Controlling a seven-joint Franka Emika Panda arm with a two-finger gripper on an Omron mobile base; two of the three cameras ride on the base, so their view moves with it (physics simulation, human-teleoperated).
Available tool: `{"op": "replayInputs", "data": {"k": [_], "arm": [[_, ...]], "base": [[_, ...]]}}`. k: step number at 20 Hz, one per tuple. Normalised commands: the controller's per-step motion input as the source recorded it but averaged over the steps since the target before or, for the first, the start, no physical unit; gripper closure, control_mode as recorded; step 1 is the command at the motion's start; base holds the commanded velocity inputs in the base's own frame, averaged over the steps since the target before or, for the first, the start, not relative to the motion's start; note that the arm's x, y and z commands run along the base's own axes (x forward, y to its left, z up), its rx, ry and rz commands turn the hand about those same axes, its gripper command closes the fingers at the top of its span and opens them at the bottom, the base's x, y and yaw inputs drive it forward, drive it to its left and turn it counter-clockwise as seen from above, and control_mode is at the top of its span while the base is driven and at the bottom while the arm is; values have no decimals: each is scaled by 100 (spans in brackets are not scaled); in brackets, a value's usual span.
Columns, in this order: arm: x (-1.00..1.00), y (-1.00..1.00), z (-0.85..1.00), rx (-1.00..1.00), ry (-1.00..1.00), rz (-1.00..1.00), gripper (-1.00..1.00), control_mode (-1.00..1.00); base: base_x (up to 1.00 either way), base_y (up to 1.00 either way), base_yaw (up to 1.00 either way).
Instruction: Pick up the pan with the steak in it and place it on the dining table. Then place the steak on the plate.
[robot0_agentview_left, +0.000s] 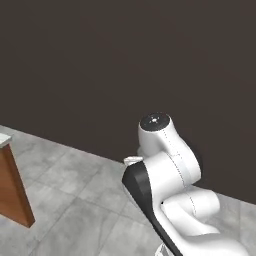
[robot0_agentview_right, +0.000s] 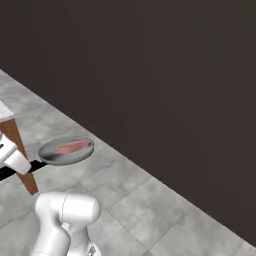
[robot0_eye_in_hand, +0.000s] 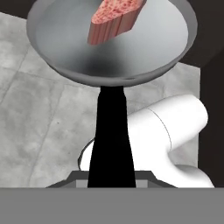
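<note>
The claw (robot0_eye_in_hand: 111, 186) is clenched on the black handle of the pan (robot0_agentview_right: 66, 151), carrying it in the air above the grey tiled floor (robot0_agentview_right: 150, 205). The steak (robot0_agentview_right: 71, 146) lies inside the pan's bowl, near the far rim as seen from the hand. A dark wall (robot0_agentview_right: 165, 75) rises just beyond. A wooden dining table corner (robot0_agentview_left: 12, 190) with a pale top stands close beside the arm.

Two rear base views, downward over grey tiled floor (robot0_agentview_left: 75, 200) toward dark wall (robot0_agentview_right: 165, 75); hand view close along pan (robot0_eye_in_hand: 109, 48) handle.
</note>
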Motion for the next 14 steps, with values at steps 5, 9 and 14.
{"op": "replayInputs", "data": {"k": [5, 9, 14], "arm": [[0, 0, 0, 0, 0, 0, 100, 100], [0, 0, 0, 0, 0, 0, 100, 100], [0, 0, 0, 0, 0, 0, 100, 100]], "base": [[0, 0, 48], [0, 0, 48], [0, -1, 47]]}}
